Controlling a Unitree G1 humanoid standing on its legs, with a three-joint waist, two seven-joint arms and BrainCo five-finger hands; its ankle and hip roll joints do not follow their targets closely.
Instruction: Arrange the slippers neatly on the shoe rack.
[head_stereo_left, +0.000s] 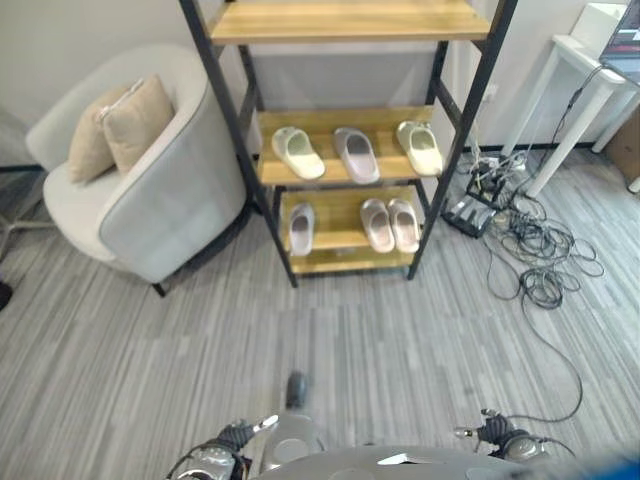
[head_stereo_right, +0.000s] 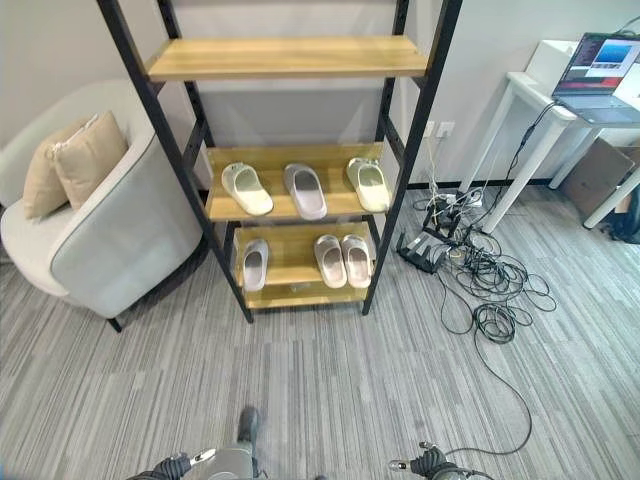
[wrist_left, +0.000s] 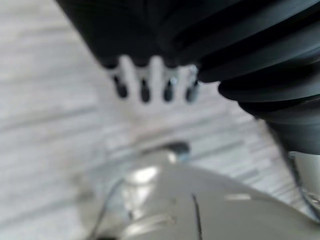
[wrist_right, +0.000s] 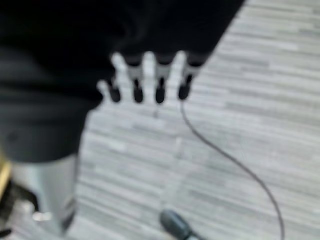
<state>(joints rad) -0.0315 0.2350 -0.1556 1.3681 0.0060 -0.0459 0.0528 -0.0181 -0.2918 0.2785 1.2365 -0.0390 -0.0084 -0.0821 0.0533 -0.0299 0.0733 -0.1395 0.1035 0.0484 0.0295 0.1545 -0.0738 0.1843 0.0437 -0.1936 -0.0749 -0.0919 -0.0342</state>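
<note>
Six slippers (head_stereo_right: 305, 190) (three per shelf)

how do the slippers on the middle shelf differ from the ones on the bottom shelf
Middle shelf: two pale green slippers flank one grey slipper, evenly spaced. Bottom shelf: a pinkish pair sits together, with a lone grey one apart. Both shelves hold three.
</note>
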